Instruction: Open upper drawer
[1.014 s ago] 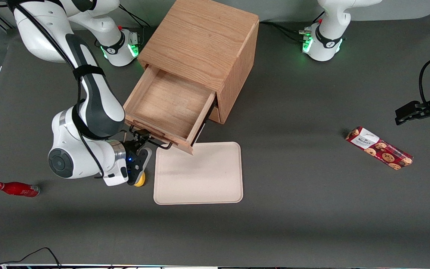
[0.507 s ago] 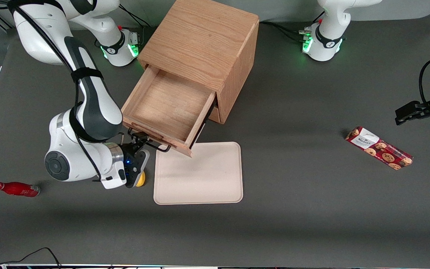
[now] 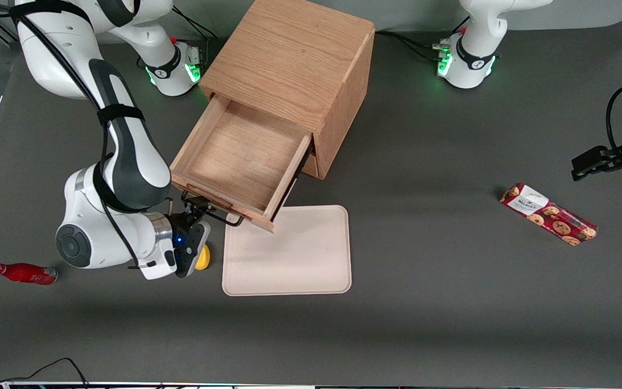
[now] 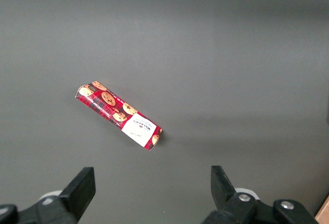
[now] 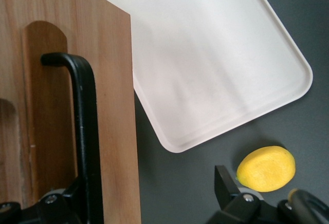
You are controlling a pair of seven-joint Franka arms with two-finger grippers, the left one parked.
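Note:
The upper drawer (image 3: 235, 156) of the light-oak cabinet (image 3: 289, 59) stands pulled well out, and its inside is bare. Its thin black bar handle (image 3: 223, 216) runs along the drawer front, the side nearest the front camera. My right gripper (image 3: 196, 208) is at the handle's end toward the working arm. In the right wrist view the handle (image 5: 85, 131) lies on the drawer front (image 5: 115, 106). The gripper (image 5: 150, 189) is open: one finger sits against the bar, the other stands far from it over the table. The bottom drawer is mostly hidden under the upper one.
A cream tray (image 3: 338, 270) lies on the table just nearer the front camera than the drawer, also in the right wrist view (image 5: 205, 54). A lemon (image 3: 202, 259) (image 5: 266, 168) sits beside it under my wrist. A red bottle (image 3: 22, 273) lies toward the working arm's end, a cookie pack (image 3: 548, 213) (image 4: 119, 116) toward the parked arm's.
The drawer has slid a little farther out of the cabinet. My gripper has moved with its handle, away from the cabinet and toward the front camera.

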